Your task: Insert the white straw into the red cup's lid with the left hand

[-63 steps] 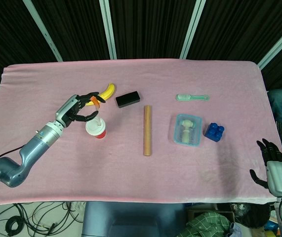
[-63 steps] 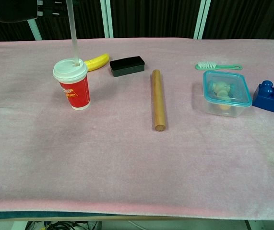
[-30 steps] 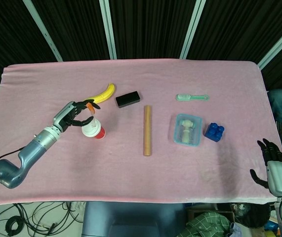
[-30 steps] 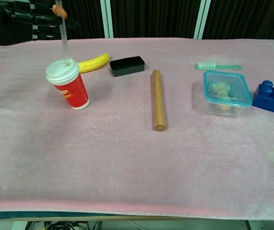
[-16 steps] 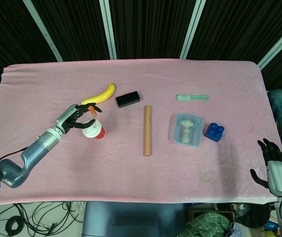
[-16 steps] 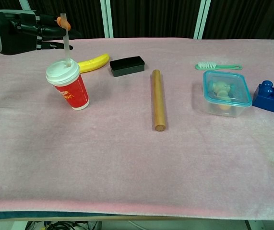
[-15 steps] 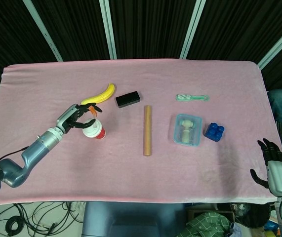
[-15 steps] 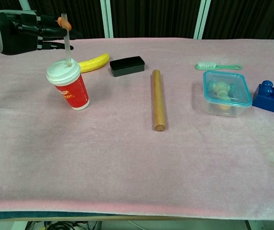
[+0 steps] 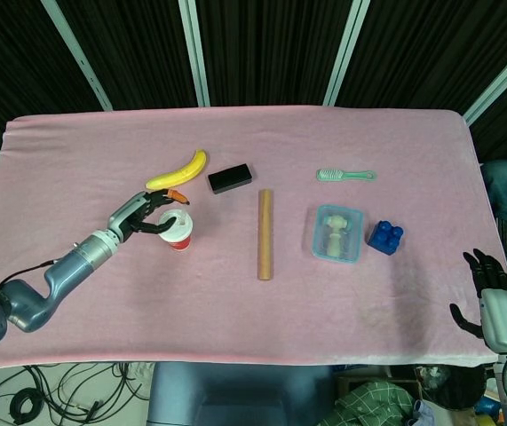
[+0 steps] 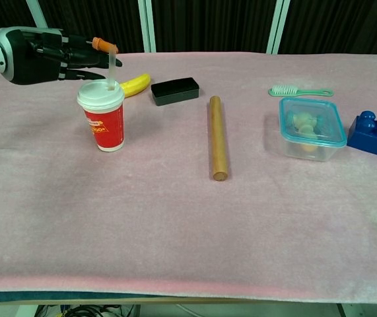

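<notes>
The red cup (image 10: 104, 125) with a white lid (image 10: 100, 95) stands upright on the pink cloth at the left; the head view shows the cup (image 9: 177, 232) too. A white straw (image 10: 111, 67) sticks up out of the lid, only a short length showing. My left hand (image 10: 49, 54) pinches the straw's top from the left, fingertips just above the lid; the head view has this hand (image 9: 143, 216) beside the cup. My right hand (image 9: 491, 297) hangs off the table's right front corner, fingers apart and holding nothing.
A banana (image 10: 135, 84) and a black box (image 10: 174, 91) lie just behind the cup. A wooden rolling pin (image 10: 218, 137) lies mid-table. A lidded clear container (image 10: 311, 127), a blue block (image 10: 370, 133) and a green brush (image 10: 300, 91) are at the right.
The left hand has come down and pushed the straw deeper into the lid. The cup, tilted left before, now stands upright and sits a little further right.
</notes>
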`<act>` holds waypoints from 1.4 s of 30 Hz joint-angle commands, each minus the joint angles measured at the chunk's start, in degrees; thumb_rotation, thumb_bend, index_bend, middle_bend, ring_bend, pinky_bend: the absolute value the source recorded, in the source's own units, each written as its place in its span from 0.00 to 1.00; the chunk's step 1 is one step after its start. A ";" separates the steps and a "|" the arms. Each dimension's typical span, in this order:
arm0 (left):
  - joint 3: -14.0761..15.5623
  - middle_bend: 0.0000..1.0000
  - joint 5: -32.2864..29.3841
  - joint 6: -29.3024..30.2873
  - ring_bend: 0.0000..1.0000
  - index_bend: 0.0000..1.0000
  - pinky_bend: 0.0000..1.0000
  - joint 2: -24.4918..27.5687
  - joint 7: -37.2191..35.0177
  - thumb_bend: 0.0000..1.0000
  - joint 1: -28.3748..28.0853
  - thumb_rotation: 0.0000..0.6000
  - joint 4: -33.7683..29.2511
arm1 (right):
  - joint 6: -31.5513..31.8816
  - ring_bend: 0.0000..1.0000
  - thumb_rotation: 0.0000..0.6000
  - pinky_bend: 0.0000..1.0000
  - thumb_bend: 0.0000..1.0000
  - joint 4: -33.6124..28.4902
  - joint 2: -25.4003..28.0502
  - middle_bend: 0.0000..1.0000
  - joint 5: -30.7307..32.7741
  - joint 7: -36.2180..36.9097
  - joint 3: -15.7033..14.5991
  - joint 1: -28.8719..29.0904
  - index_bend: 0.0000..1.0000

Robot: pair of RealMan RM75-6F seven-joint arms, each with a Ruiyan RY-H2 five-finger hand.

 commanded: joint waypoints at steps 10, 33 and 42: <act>1.95 0.20 2.09 2.22 0.00 0.15 0.01 3.31 1.53 0.43 -1.13 1.00 -1.54 | -0.09 0.06 1.00 0.18 0.23 -0.01 -0.04 0.03 0.04 0.12 0.01 0.03 0.08; -2.25 0.16 -17.55 25.81 0.00 0.13 0.00 13.65 84.51 0.33 11.50 1.00 -28.40 | 0.23 0.06 1.00 0.18 0.23 -0.17 -0.06 0.03 -0.30 -0.34 -0.10 -0.05 0.08; 3.83 0.15 -20.49 36.74 0.00 0.15 0.00 13.41 103.95 0.33 20.94 1.00 -36.61 | 0.18 0.06 1.00 0.18 0.23 -0.27 -0.03 0.03 -0.28 -0.36 -0.15 -0.07 0.08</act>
